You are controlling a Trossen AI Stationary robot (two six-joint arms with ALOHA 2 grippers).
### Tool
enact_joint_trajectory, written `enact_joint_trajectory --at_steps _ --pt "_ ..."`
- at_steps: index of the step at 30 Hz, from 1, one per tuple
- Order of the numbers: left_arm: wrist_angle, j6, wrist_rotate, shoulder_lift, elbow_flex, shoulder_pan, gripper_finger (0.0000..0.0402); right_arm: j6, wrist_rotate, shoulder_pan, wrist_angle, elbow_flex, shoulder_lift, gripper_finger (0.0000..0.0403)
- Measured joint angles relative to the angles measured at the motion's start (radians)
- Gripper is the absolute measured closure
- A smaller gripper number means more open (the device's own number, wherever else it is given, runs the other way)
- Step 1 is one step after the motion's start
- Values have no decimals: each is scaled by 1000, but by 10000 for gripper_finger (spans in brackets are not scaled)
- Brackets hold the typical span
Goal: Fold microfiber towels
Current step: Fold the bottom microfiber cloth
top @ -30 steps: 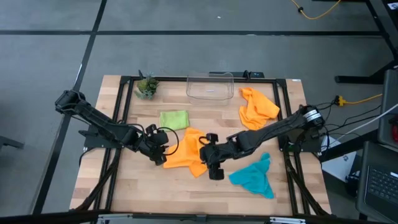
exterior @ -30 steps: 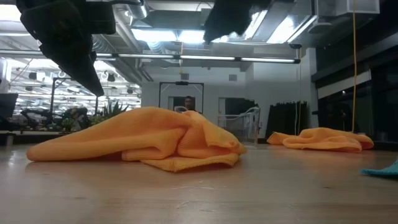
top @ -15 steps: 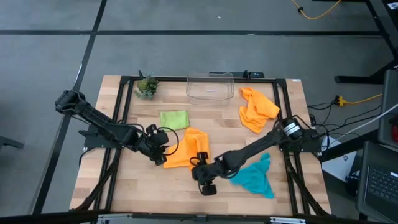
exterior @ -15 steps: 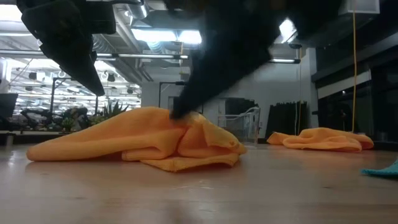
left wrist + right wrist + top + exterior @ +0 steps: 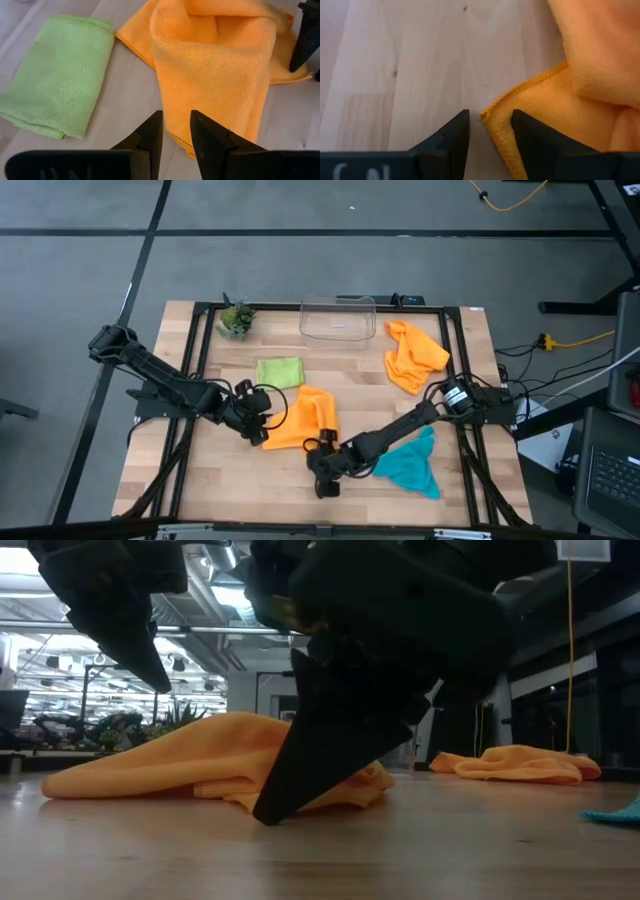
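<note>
Wooden table (image 5: 200,470), slatted. Crumpled orange towel (image 5: 305,420) at centre. Right gripper (image 5: 490,131) low at its near corner, fingers parted, corner between them, nothing clamped. Left gripper (image 5: 176,131) at its left edge, fingers slightly apart, empty. Folded lime towel (image 5: 279,372) just behind.

place: robotics lab / open industrial workspace | evidence: wooden table (image 5: 200,480) in black metal frame (image 5: 195,330) on grey concrete floor (image 5: 300,240) | exposed ceiling ducts, strip lights (image 5: 250,632) | yellow cable (image 5: 575,337) past table's right edge
</note>
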Motion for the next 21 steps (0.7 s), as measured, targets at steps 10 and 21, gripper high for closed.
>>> enact_joint_trajectory --at_steps 10,21 --pt "1 0 -9 0 0 0 310 81 19 2 -43 16 -12 394" --pt "124 109 96 -40 75 -13 310 -66 189 34 -523 312 -223 400"
